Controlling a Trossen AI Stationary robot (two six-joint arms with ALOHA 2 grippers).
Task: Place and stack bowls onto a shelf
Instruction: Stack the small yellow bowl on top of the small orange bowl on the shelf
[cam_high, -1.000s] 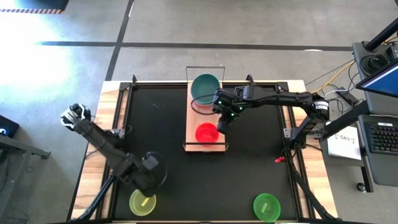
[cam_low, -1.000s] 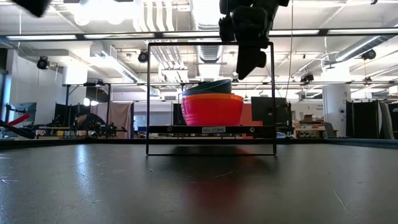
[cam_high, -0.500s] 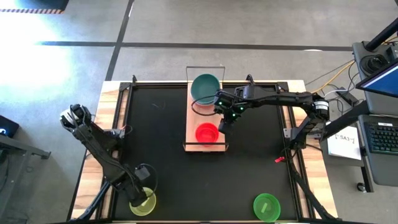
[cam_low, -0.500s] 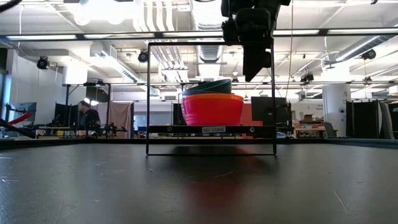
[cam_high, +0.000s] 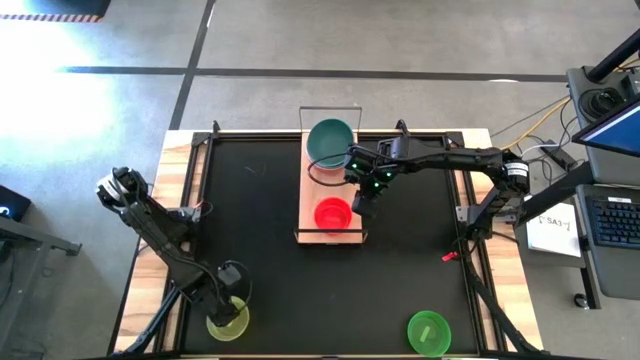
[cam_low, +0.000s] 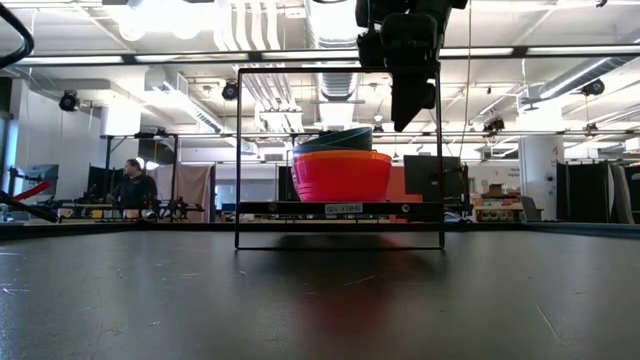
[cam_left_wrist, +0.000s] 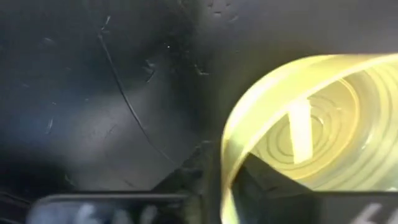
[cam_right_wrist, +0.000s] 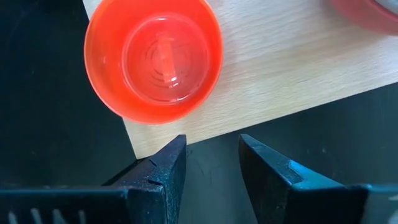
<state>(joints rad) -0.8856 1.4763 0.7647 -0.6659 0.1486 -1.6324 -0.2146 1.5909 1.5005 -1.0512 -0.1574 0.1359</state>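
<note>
High view: shelf (cam_high: 306, 200) sits mid-counter toward 12 o'clock, long axis running 12-to-6. On it, teal bowl (cam_high: 330, 142) at the 12 o'clock end w/ other bowls nested under it, red bowl (cam_high: 333, 214) at the 6 o'clock end, upright, open side up. Right gripper (cam_high: 362, 203) hangs off the shelf's 3 o'clock edge, just beside the red bowl, not touching it. Right wrist view has its fingers (cam_right_wrist: 163, 169) apart, nothing between them, shelf corner and black mat below, red bowl (cam_right_wrist: 153, 58) just past the tips.

Left gripper (cam_high: 226, 305) is down at approx 7 o'clock on the counter (cam_high: 260, 262), right at the yellow-green bowl (cam_high: 229, 323). Left wrist view: that bowl's rim (cam_left_wrist: 249, 118) sits at the fingers, one dark finger (cam_left_wrist: 267, 180) inside the bowl, the other outside the wall; can't tell if they've pinched it. Green bowl (cam_high: 428, 331) sits alone at approx 5 o'clock, well apart from both arms.

Low view: red bowl (cam_low: 341, 175) on the shelf board inside the wire frame (cam_low: 238, 160), teal rim behind it, right gripper (cam_low: 410, 105) hanging above at the frame's 3 o'clock side. A person (cam_low: 131, 185) stands far back in the room.
</note>
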